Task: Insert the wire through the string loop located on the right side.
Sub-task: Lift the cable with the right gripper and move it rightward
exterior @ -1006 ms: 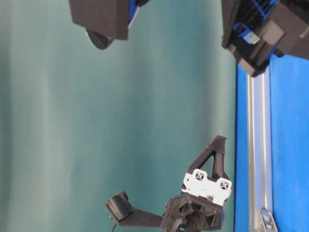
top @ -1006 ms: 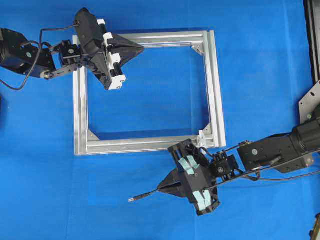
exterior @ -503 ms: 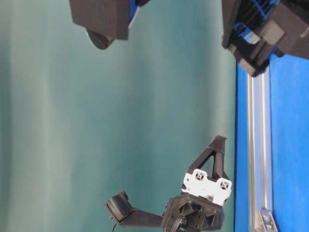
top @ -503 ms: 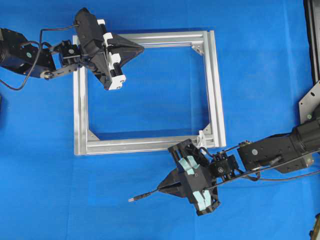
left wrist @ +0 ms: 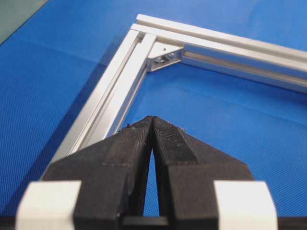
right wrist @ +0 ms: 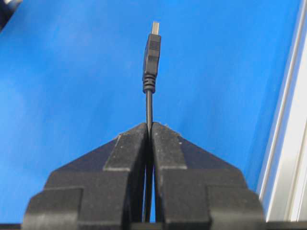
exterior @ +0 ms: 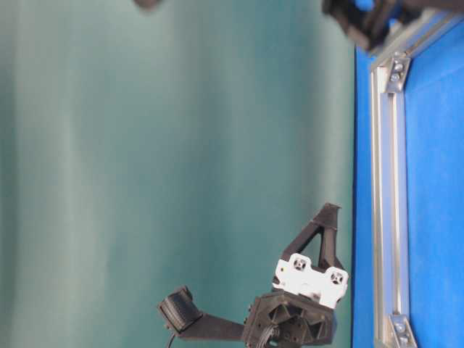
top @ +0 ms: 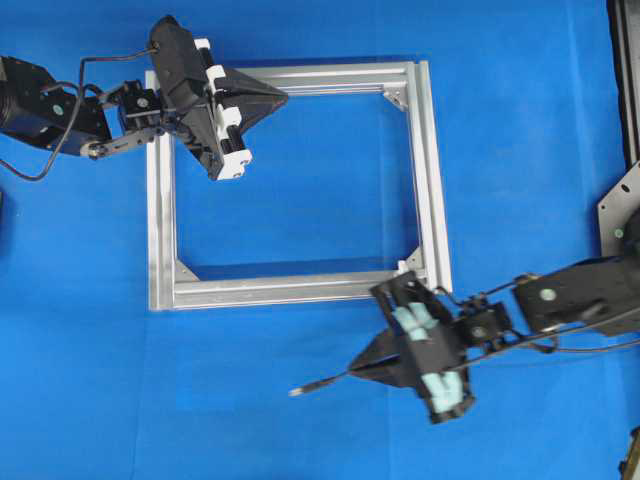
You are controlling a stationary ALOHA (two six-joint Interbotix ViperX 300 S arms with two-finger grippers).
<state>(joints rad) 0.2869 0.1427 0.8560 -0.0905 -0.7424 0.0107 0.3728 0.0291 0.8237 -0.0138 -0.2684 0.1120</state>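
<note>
Black wire (right wrist: 149, 103), unmarked plug, in right end effector (right wrist: 148, 128).

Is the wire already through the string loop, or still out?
Out. The right gripper holds the wire with its plug over bare cloth, outside the frame.
</note>
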